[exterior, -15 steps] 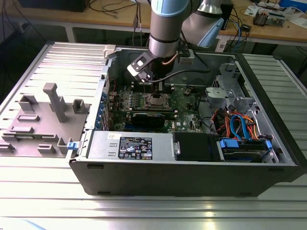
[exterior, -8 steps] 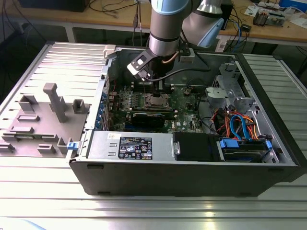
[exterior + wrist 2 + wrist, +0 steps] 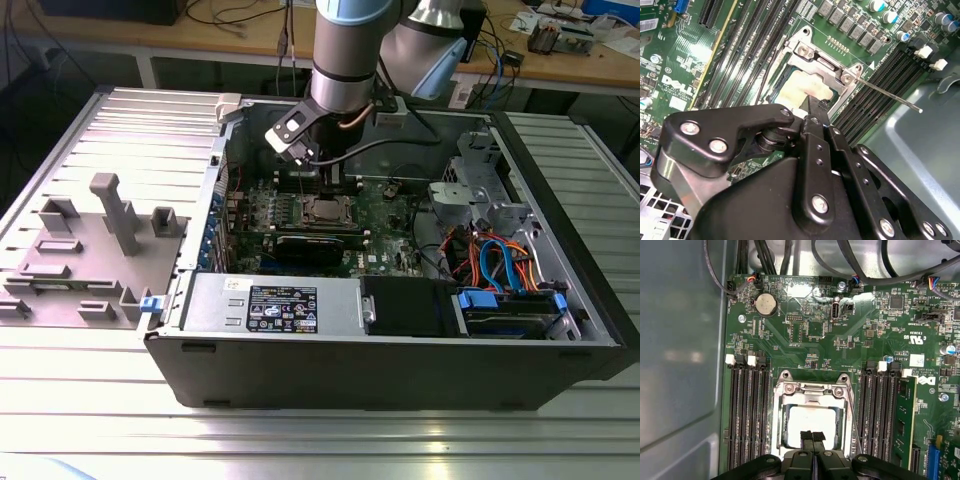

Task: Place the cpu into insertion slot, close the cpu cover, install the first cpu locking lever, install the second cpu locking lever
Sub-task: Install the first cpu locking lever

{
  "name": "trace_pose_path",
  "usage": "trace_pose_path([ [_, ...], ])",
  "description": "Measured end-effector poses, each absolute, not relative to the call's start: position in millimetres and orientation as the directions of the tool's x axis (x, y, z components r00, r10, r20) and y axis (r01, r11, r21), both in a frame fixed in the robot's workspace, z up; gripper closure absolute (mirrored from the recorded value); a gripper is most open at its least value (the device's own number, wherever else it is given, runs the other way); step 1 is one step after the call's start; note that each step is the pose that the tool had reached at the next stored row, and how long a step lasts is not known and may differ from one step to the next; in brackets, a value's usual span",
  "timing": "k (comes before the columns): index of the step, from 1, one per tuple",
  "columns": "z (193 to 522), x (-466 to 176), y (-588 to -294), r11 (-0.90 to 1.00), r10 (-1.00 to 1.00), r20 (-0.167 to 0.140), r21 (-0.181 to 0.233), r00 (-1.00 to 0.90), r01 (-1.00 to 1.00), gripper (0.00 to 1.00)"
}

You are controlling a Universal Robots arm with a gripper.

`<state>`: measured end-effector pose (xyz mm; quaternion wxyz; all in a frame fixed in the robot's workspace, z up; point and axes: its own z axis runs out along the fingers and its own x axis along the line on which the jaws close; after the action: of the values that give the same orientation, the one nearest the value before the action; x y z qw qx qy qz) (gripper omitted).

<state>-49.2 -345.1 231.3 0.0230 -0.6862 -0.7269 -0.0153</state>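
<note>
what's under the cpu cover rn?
Through the window of the cpu cover the cpu shows its pale top. Its edges lie hidden under the frame, the end effector covers one side, and nothing beneath the chip is visible.

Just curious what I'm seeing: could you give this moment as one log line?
gripper: shut, tips over cpu | cover: down around cpu | lever: one sticking out, unlatched

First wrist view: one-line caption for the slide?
Shut pincer over the chip, which shows through the window of its metal cover frame on the motherboard.
</note>
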Motion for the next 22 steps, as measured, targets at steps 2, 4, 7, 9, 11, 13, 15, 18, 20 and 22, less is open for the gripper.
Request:
trace_pose_path([
  [2, 232, -49, -345, 0.058, 0.997, 0.054, -0.009, -0.057, 0.998, 0.89],
  [4, 232, -49, -345, 0.058, 0.997, 0.054, -0.009, -0.057, 0.998, 0.89],
  [7, 234, -49, -345, 0.058, 0.997, 0.054, -0.009, -0.057, 0.998, 0.89],
  [9, 235, -49, -345, 0.058, 0.997, 0.054, -0.009, -0.057, 0.998, 0.89],
  [11, 236, -49, -345, 0.058, 0.997, 0.054, -0.009, -0.057, 0.998, 0.89],
  [13, 236, -49, -345, 0.058, 0.997, 0.054, -0.009, -0.057, 0.998, 0.89],
  [15, 236, -49, -345, 0.058, 0.997, 0.054, -0.009, -0.057, 0.998, 0.89],
  [18, 237, -49, -345, 0.058, 0.997, 0.054, -0.01, -0.057, 0.998, 0.89],
  [20, 239, -49, -345, 0.058, 0.997, 0.054, -0.009, -0.057, 0.998, 0.89],
  [22, 242, -49, -345, 0.058, 0.997, 0.054, -0.009, -0.057, 0.998, 0.89],
])
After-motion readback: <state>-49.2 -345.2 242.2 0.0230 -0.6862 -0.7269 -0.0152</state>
